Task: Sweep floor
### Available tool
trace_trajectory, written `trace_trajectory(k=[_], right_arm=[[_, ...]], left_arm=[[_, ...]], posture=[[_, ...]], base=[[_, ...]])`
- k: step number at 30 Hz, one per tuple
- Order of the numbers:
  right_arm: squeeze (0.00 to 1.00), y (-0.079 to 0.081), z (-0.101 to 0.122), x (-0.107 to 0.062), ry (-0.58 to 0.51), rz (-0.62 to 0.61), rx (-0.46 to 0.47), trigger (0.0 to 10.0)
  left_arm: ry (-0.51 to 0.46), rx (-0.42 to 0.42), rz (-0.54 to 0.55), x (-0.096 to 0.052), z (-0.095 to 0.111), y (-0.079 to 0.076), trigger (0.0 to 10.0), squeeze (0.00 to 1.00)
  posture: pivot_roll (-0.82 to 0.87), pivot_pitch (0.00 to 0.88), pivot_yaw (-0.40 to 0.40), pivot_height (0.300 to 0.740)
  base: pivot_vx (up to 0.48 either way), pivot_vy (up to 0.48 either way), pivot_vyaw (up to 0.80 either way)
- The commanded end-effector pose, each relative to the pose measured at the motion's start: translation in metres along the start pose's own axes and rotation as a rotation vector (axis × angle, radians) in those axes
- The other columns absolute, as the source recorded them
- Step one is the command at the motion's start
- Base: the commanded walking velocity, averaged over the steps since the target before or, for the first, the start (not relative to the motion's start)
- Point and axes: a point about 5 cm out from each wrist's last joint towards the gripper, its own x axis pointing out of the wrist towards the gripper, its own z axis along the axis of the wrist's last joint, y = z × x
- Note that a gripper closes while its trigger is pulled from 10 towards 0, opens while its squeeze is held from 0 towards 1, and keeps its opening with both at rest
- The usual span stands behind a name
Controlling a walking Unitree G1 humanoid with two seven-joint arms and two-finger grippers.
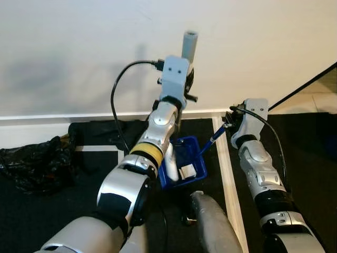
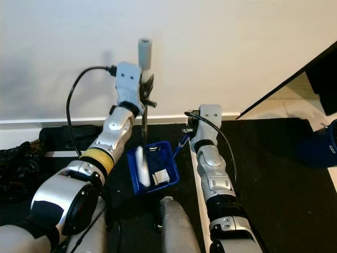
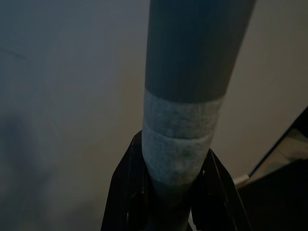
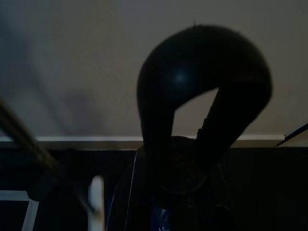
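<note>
On the dark floor (image 2: 274,174) in front of a white wall (image 1: 79,47), a blue dustpan (image 2: 152,167) sits between the robot's two arms, with a few pale scraps lying in it. A thin upright pole (image 2: 144,113) rises from the broom's white head, over the dustpan, to a grey handle (image 1: 189,45) with a band of pale tape wrapped around it. The left gripper (image 1: 184,87) is raised at that handle, and in the left wrist view its jaws are closed tight around the taped part, the black fingers (image 3: 126,192) pressing on either side. The right gripper (image 1: 231,117) is lower, well above and to the right of the dustpan, with its jaws clamped on the black looped end of a brush (image 4: 202,96) whose blue shaft (image 1: 211,139) slants down toward the dustpan. White tape lines (image 1: 226,174) cross the floor beside the dustpan. A crumpled black bag (image 1: 34,161) lies on the floor far to the left, against the baseboard.
</note>
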Motion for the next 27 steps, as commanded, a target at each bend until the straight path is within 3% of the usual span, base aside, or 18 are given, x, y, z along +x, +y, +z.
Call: trace_trajectory(k=[1, 4, 5, 10, 12, 13, 17, 21, 23, 27], right_arm=[[0.00, -0.001, -0.027, -0.008, 0.111, -0.008, 0.012, 10.0], [0.00, 0.000, -0.028, -0.008, 0.114, -0.005, 0.018, 10.0], [0.00, 0.001, -0.032, -0.007, 0.134, -0.006, 0.051, 10.0], [0.00, -0.001, -0.038, -0.007, 0.161, -0.020, 0.092, 10.0], [0.00, -0.005, -0.041, -0.007, 0.175, -0.038, 0.111, 10.0], [0.00, -0.005, -0.041, -0.007, 0.175, -0.038, 0.111, 10.0], [0.00, -0.017, -0.046, -0.008, 0.198, -0.072, 0.139, 10.0], [0.00, -0.020, -0.047, -0.007, 0.201, -0.079, 0.149, 10.0], [0.00, -0.023, -0.047, -0.005, 0.200, -0.084, 0.165, 10.0], [0.00, -0.024, -0.048, -0.003, 0.201, -0.075, 0.170, 10.0]], left_arm=[[-0.052, -0.030, -0.042, 0.002, 0.009, -0.007, 10.0, 0.00], [-0.048, -0.041, -0.148, -0.004, 0.007, 0.001, 10.0, 0.00], [-0.010, -0.044, -0.280, -0.021, 0.000, 0.017, 10.0, 0.00], [0.041, -0.017, -0.341, -0.039, -0.007, 0.035, 10.0, 0.00], [0.091, 0.029, -0.359, -0.055, -0.011, 0.052, 10.0, 0.00], [0.091, 0.029, -0.359, -0.055, -0.011, 0.052, 10.0, 0.00], [0.237, 0.143, -0.359, -0.087, -0.019, 0.081, 10.0, 0.00], [0.279, 0.199, -0.349, -0.098, -0.020, 0.089, 10.0, 0.00], [0.284, 0.230, -0.235, -0.107, -0.013, 0.107, 10.0, 0.00], [0.305, 0.228, -0.143, -0.110, -0.011, 0.120, 10.0, 0.00]], posture=[[-0.02, 0.270, -0.126, 0.740], [0.00, 0.258, -0.124, 0.740], [0.01, 0.245, -0.123, 0.740], [0.03, 0.225, -0.123, 0.740], [0.04, 0.220, -0.123, 0.740], [0.04, 0.220, -0.123, 0.740], [0.09, 0.176, -0.127, 0.740], [0.10, 0.163, -0.126, 0.740], [0.13, 0.134, -0.114, 0.740], [0.15, 0.104, -0.101, 0.740]], base=[[0.000, 0.000, 0.00], [0.000, 0.000, 0.00], [0.000, 0.000, 0.00], [0.000, 0.000, 0.00], [0.000, 0.000, 0.00], [0.000, 0.000, 0.00], [0.000, 0.000, 0.00], [0.000, 0.000, 0.00], [0.000, 0.000, 0.00], [0.000, 0.000, 0.00]])
